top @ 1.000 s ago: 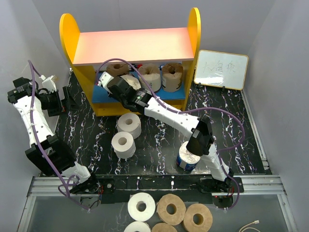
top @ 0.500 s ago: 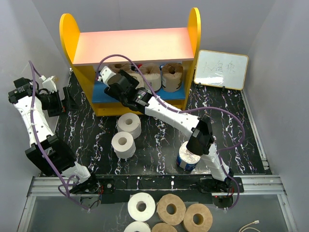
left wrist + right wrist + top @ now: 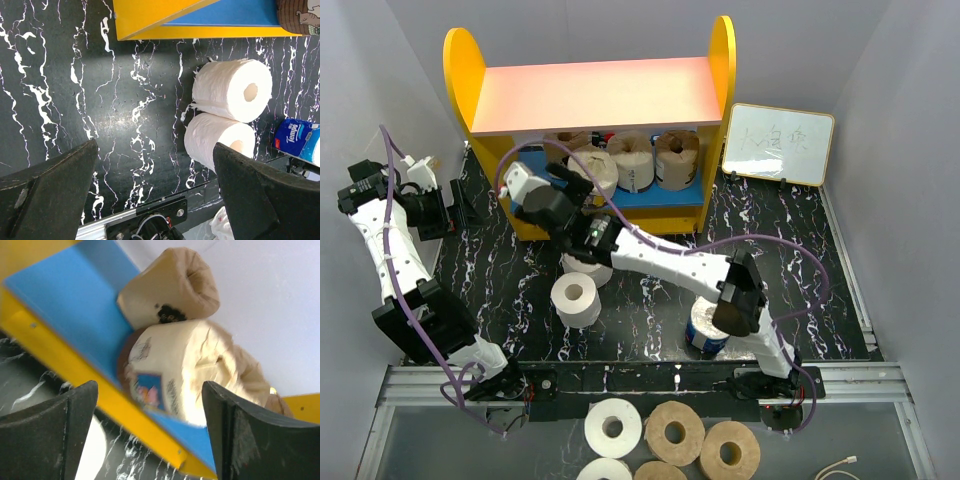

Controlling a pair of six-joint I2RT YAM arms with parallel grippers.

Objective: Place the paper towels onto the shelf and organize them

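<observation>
At the shelf (image 3: 590, 95): right gripper (image 3: 149, 390), jaws now parted, empty. Tan roll (image 3: 175, 365) left on blue lower board (image 3: 70, 295) among other tan rolls. To shelve, on table (image 3: 820, 290): white rolls (image 3: 232, 90), blue-wrapped roll (image 3: 705, 335). Left gripper (image 3: 155, 145) wide open, empty

Lower right of my left wrist view: the blue-wrapped roll (image 3: 300, 140) reads "Tempo" in white. Upper right from above, the whiteboard (image 3: 780, 143) carries handwritten characters I can't make out. On my right wrist view, the tan roll (image 3: 170, 370) has a blue label, too blurred to read.
</observation>
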